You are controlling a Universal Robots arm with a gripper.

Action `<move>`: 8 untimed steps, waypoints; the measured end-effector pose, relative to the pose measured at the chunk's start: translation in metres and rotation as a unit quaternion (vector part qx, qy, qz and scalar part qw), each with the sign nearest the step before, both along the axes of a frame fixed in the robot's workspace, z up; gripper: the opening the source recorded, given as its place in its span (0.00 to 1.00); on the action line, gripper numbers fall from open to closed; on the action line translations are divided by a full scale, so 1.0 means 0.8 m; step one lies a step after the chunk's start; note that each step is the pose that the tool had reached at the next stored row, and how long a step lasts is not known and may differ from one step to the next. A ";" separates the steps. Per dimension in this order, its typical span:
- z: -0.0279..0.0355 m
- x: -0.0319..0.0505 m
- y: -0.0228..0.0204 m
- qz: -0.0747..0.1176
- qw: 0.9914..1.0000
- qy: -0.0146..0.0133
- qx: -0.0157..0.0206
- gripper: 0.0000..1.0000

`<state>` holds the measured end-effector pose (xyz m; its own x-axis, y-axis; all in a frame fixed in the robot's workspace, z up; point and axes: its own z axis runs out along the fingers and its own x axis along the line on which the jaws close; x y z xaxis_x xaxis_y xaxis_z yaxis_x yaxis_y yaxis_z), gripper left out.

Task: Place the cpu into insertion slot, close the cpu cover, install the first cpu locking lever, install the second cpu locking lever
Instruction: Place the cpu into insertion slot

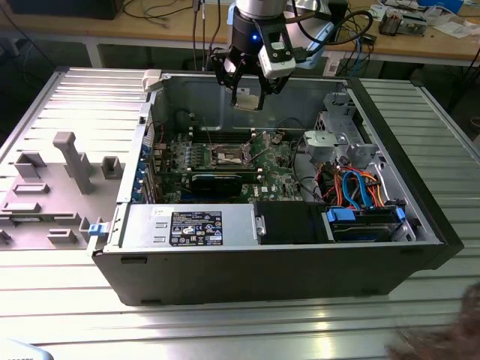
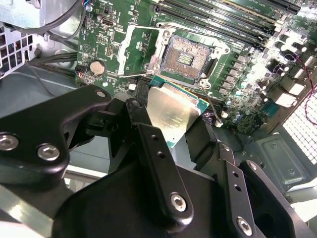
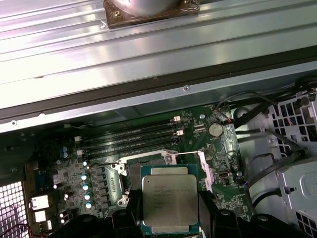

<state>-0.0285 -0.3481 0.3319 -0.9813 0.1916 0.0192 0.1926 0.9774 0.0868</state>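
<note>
The first step is in hand — bringing the chip to its socket. The black two-fingered gripper [image 1: 248, 95] grips the small flat square cpu with the silvery metal top [image 2: 173, 113] by two opposite edges, in the air over the open computer case [image 1: 285, 262]. The square insertion slot [image 2: 185, 60], tan-gold contact field bare, sits on the green circuit board [image 2: 101, 29] well below it. Seating it seems to call for squaring chip to socket and a level descent.
</note>
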 end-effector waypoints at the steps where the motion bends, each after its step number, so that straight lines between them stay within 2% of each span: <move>1: 0.0000 0.000 0.0000 -0.001 1.000 0.000 0.000 0.55; 8: 0.0000 0.000 0.0000 -0.003 1.000 0.000 0.000 0.55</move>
